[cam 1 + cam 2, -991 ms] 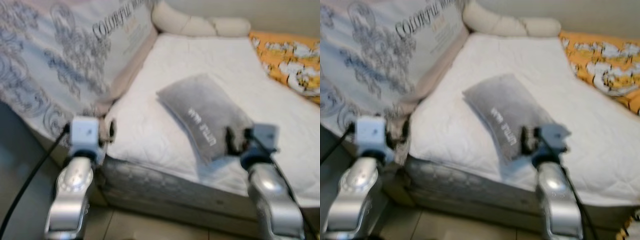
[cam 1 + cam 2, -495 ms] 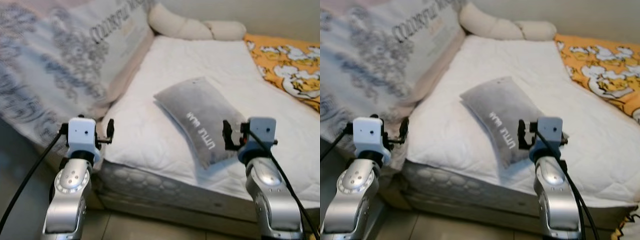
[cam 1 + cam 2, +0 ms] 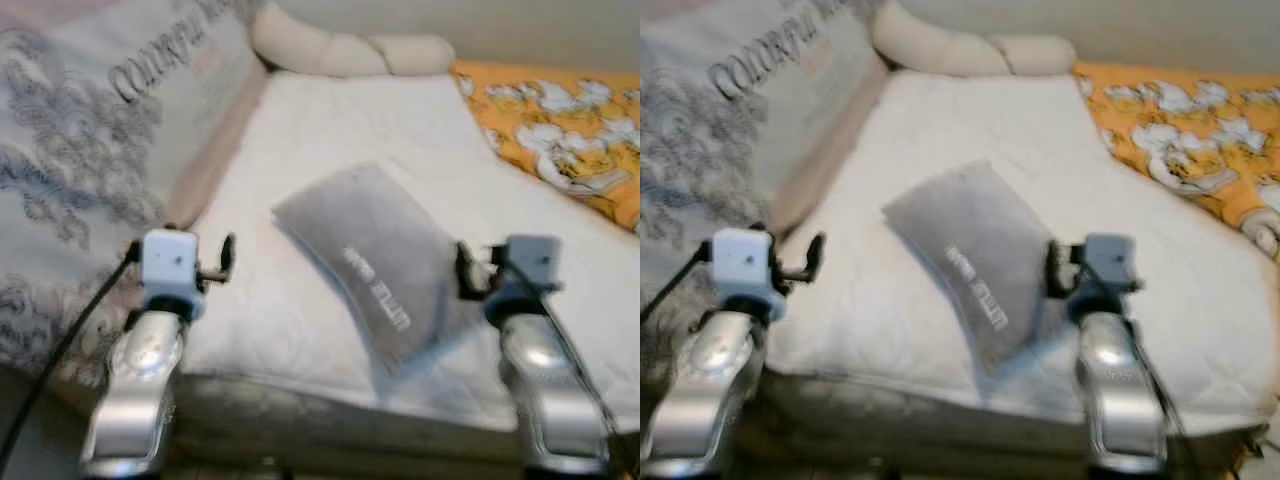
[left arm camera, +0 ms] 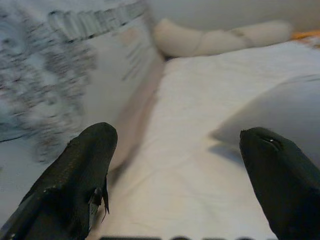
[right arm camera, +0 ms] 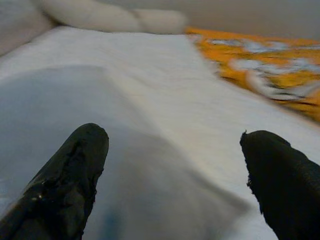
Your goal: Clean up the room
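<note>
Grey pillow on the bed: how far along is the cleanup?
Done: nothing visibly tidied; the grey pillow lies askew mid-mattress. In hand: both arms are raised at the bed edge, right gripper open over the pillow's corner, left gripper open beside it, neither holding anything. Left: grasping and placing the pillow, probably near the cream bolster, and the orange blanket.

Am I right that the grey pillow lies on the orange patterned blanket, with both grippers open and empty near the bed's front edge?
Not quite. The grey pillow lies on the white mattress; the orange patterned blanket sits apart, further to the right, as the left eye view shows. The rest holds: the left gripper and right gripper are open and empty.
</note>
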Robot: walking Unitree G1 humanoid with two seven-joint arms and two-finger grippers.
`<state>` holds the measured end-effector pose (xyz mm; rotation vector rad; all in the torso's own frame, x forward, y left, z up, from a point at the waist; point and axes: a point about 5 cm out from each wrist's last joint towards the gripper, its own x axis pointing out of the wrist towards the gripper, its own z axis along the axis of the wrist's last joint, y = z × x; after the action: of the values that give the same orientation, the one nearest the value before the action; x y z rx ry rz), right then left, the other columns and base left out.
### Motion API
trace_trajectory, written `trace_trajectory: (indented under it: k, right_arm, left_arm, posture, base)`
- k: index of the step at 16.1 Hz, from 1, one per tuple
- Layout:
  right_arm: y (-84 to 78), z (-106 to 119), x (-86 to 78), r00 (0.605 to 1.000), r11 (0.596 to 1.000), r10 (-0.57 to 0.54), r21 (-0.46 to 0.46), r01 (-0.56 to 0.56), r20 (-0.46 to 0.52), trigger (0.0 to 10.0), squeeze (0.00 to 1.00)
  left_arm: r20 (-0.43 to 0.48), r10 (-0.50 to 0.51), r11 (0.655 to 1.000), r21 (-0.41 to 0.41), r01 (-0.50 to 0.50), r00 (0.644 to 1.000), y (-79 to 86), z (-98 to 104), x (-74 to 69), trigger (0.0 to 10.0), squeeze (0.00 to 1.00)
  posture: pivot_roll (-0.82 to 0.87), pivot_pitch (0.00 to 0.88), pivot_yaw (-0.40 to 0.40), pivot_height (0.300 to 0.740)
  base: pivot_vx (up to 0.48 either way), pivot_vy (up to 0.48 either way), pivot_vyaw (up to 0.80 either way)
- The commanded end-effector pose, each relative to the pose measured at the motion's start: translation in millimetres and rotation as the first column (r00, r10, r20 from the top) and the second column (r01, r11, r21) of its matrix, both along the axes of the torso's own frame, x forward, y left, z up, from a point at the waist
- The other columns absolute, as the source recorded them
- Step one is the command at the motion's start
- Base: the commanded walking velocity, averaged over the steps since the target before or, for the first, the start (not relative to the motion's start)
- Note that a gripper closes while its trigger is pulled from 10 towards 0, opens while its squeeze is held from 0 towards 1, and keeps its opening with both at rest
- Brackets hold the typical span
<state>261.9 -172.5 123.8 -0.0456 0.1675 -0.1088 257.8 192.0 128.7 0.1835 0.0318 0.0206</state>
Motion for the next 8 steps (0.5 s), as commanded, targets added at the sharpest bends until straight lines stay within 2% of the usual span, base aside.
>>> trace_trajectory:
  k: [1, 6, 8]
  right_arm:
    - [-7.2, 2.4, -0.4, 1.000, 1.000, -0.015, -0.017, 0.015, 0.010, 10.0, 0.00]
    - [1.8, 3.1, -0.2, 0.997, 0.996, 0.082, -0.033, -0.081, 0.010, 10.0, 0.00]
    - [1.0, 2.1, -1.2, 0.998, 0.997, 0.068, -0.038, -0.067, 0.007, 10.0, 0.00]
  left_arm:
    - [0.007, -0.019, 1.000, -0.010, 0.019, 1.000, -5.1, 1.0, 2.1, 10.0, 0.00]
    - [0.007, -0.017, 1.000, -0.006, 0.017, 1.000, -3.6, -0.7, 0.1, 10.0, 0.00]
    - [0.005, -0.019, 1.000, -0.006, 0.019, 1.000, -3.8, -1.1, -0.1, 10.0, 0.00]
  posture:
    - [0.05, 0.000, 0.015, 0.740]
    - [0.05, 0.000, 0.014, 0.740]
    - [0.05, 0.000, 0.016, 0.740]
  base:
    - [0.337, 0.000, 0.00]
    - [0.334, 0.000, 0.00]
    - [0.322, 0.000, 0.59]
